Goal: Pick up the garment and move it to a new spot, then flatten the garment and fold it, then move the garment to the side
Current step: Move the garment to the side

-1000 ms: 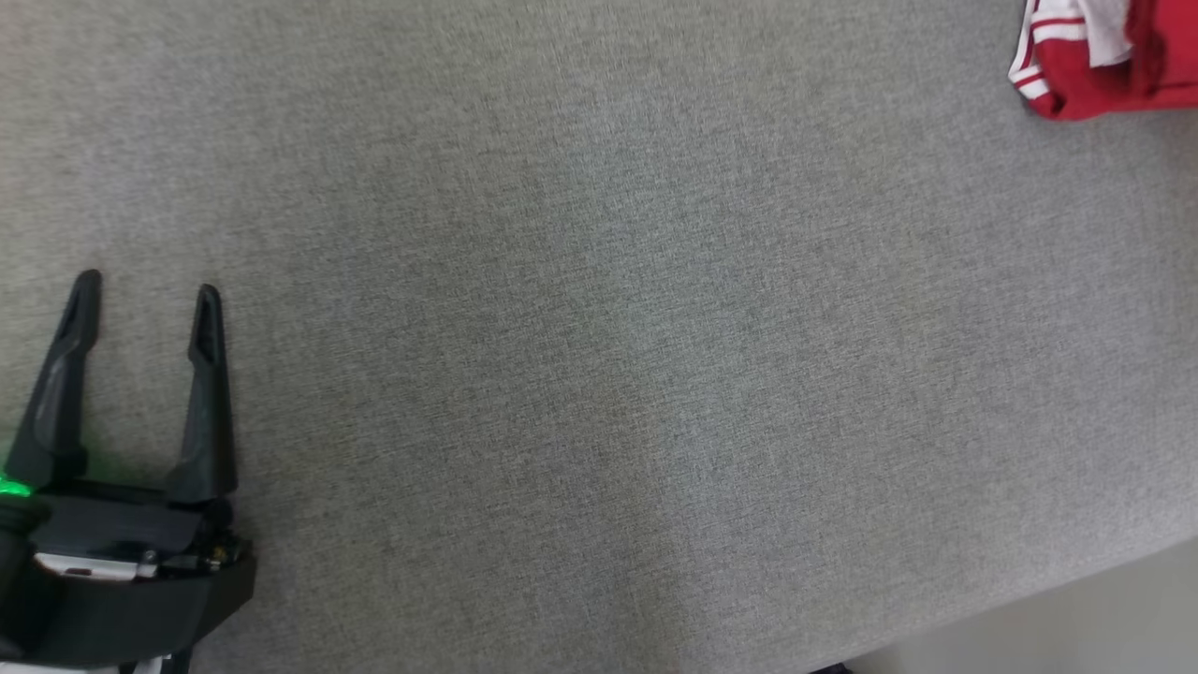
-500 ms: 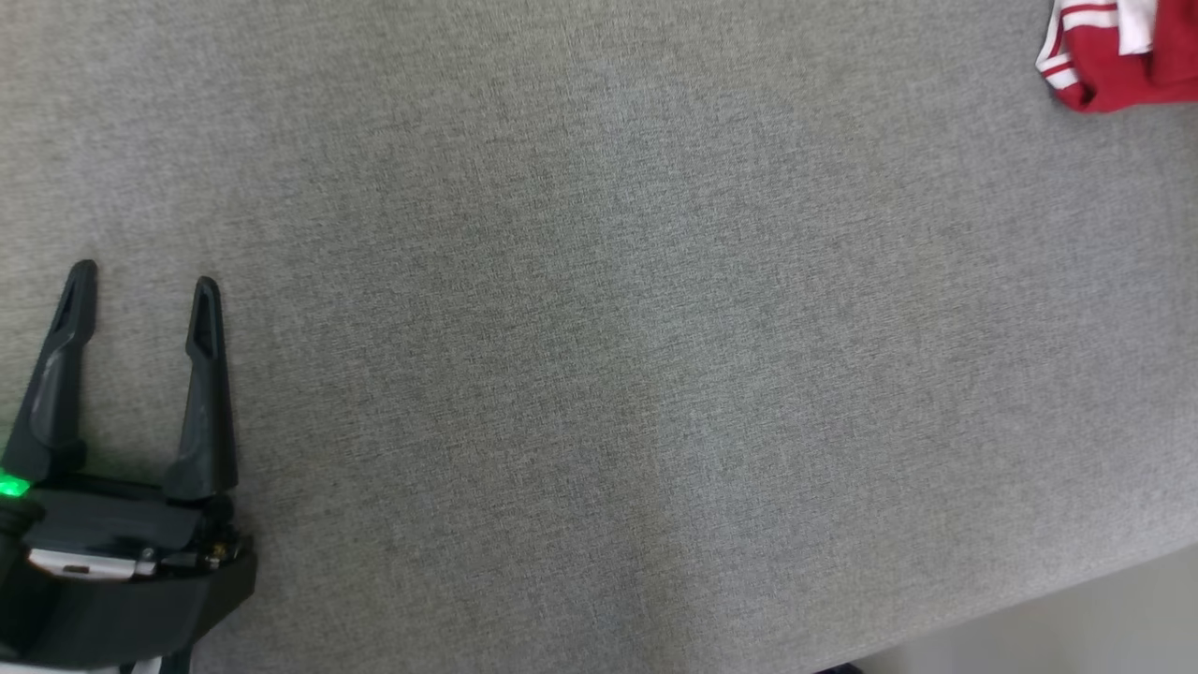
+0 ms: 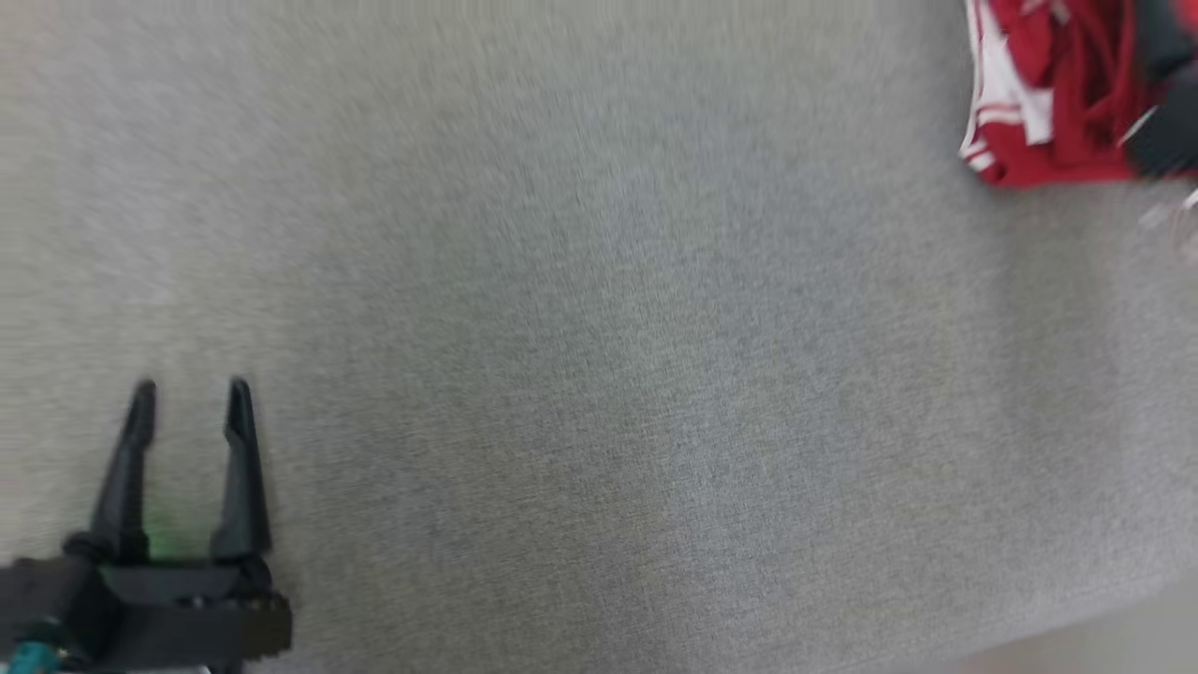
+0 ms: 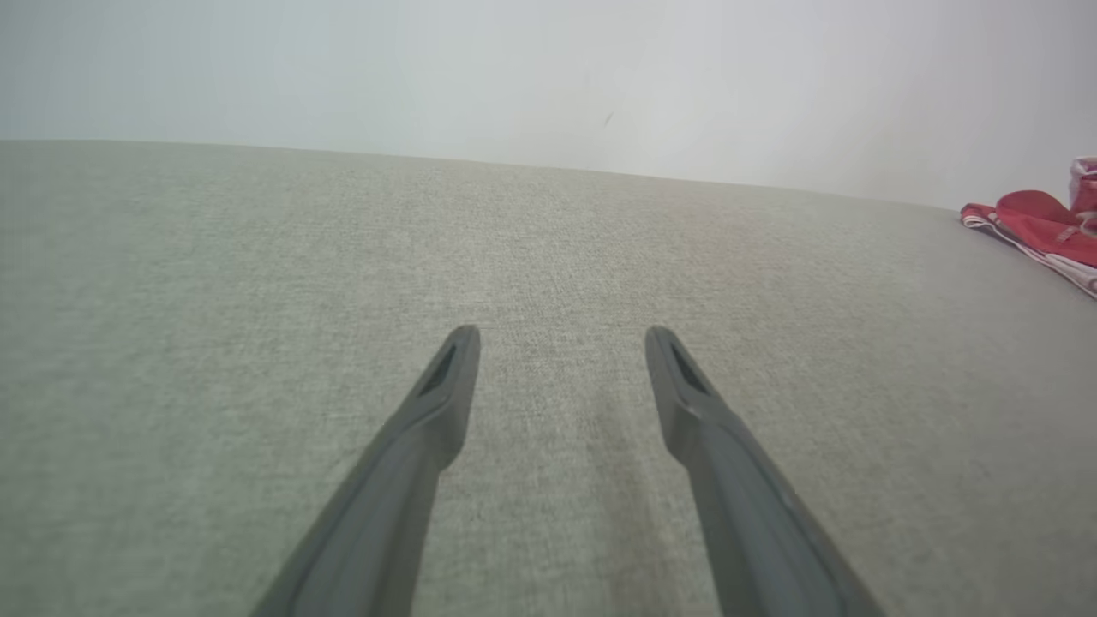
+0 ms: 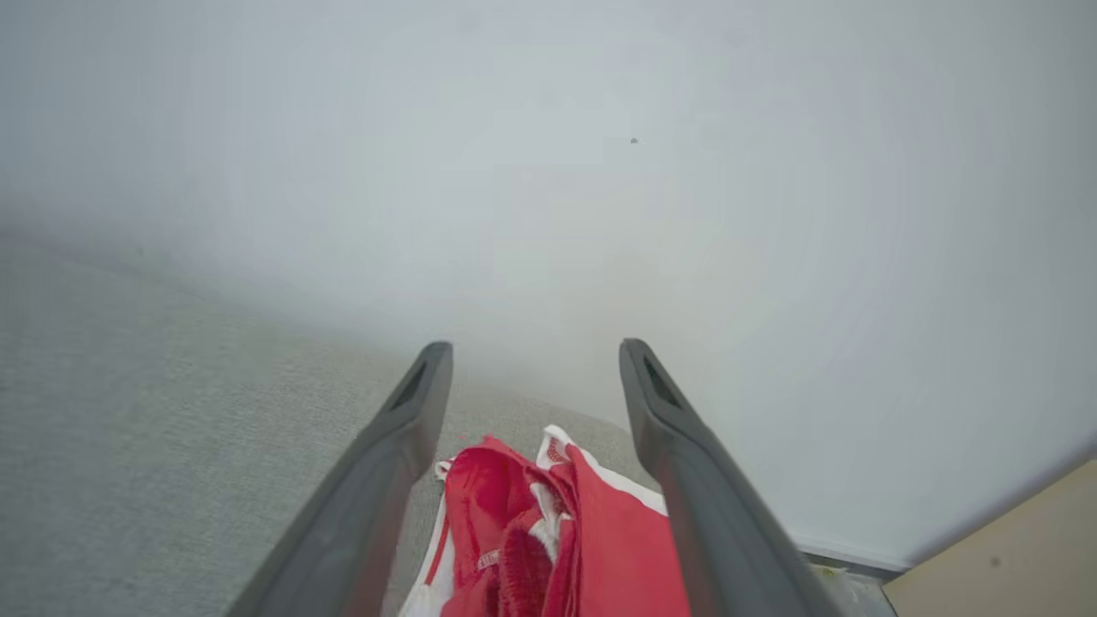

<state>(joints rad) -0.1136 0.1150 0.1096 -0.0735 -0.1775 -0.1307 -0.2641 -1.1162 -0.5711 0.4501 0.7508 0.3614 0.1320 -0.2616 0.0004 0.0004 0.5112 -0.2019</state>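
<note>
The garment (image 3: 1048,103) is a crumpled red piece with white trim, lying at the far right of the grey fabric surface (image 3: 599,337). In the right wrist view my right gripper (image 5: 536,351) hangs open just above the garment (image 5: 591,548), whose red folds lie between and below the fingers with nothing gripped. A dark blurred shape (image 3: 1161,140) at the head view's right edge overlaps the garment. My left gripper (image 3: 192,388) is open and empty at the lower left, far from the cloth. The left wrist view has my left gripper (image 4: 561,334) low over bare surface, the garment (image 4: 1041,231) far right.
The surface's front edge (image 3: 1104,608) runs along the lower right, with pale floor beyond it. A white wall (image 4: 548,77) stands behind the surface. Past the surface's end by the garment there is a tan panel (image 5: 1011,548).
The head camera has shifted and the picture is blurred: more of the garment shows, lower in view, and a dark shape has come in beside it. The left gripper stays open.
</note>
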